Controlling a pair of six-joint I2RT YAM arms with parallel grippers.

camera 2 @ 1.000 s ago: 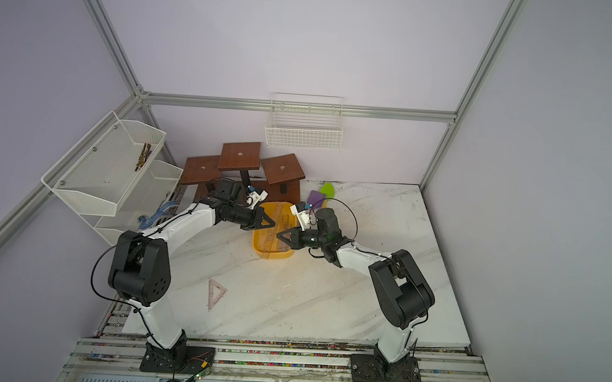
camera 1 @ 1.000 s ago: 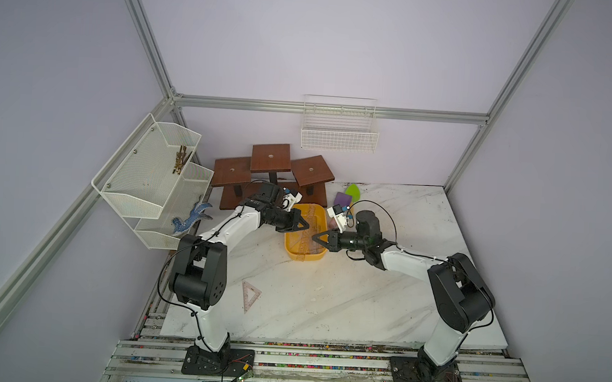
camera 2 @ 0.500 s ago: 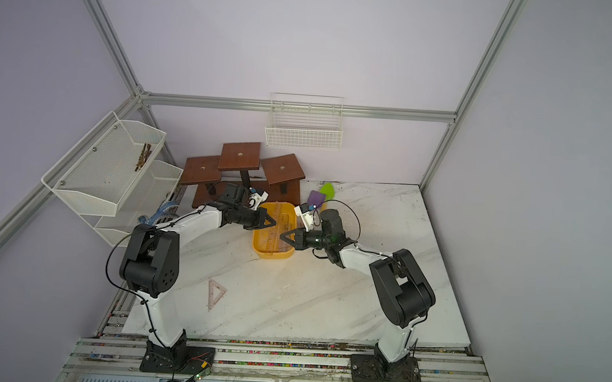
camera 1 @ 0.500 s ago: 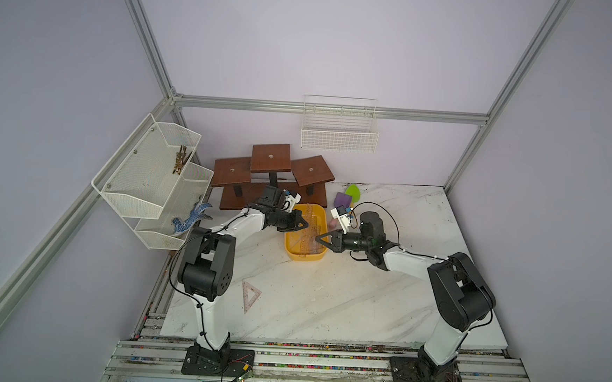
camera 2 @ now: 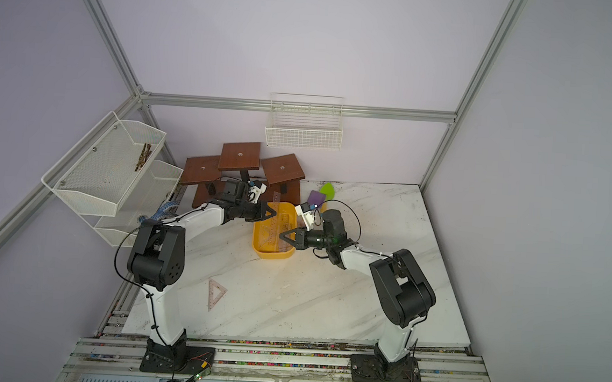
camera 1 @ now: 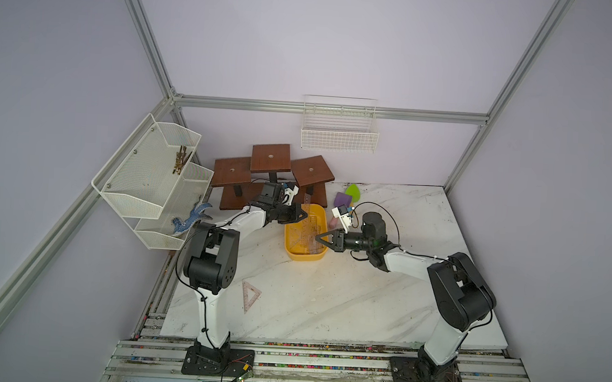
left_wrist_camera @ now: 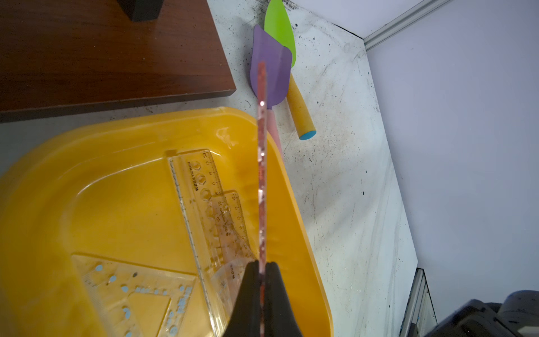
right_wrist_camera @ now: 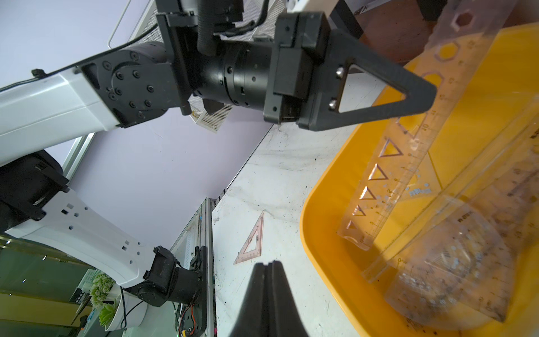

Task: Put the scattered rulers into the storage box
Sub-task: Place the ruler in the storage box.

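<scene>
The yellow storage box (camera 1: pixel 304 258) (camera 2: pixel 272 257) sits mid-table and holds several clear rulers: a straight one (left_wrist_camera: pixel 198 186), a set square (left_wrist_camera: pixel 131 289) and a protractor (right_wrist_camera: pixel 449 262). My left gripper (camera 1: pixel 305 213) (left_wrist_camera: pixel 262 264) is shut on a pinkish straight stencil ruler (left_wrist_camera: pixel 262 175) (right_wrist_camera: pixel 390 175). The ruler tilts, with its low end inside the box. My right gripper (camera 1: pixel 317 237) (right_wrist_camera: pixel 267 263) is shut on nothing and hovers by the box's right side. A pinkish set square (camera 1: pixel 250 296) (camera 2: pixel 215 293) (right_wrist_camera: pixel 251 243) lies flat on the table near the left arm's base.
Purple (camera 1: pixel 343 200) and green (camera 1: pixel 353 192) toy shovels lie behind the box. Brown wooden stands (camera 1: pixel 271 159) line the back wall. A white mesh rack (camera 1: pixel 152 179) holding a blue toy lizard (camera 1: pixel 190 219) hangs on the left, and a wire basket (camera 1: pixel 338 139) on the back wall.
The left arm's elbow has swung a little toward the box, with its gripper still shut on the ruler over it. The right gripper has barely moved.
</scene>
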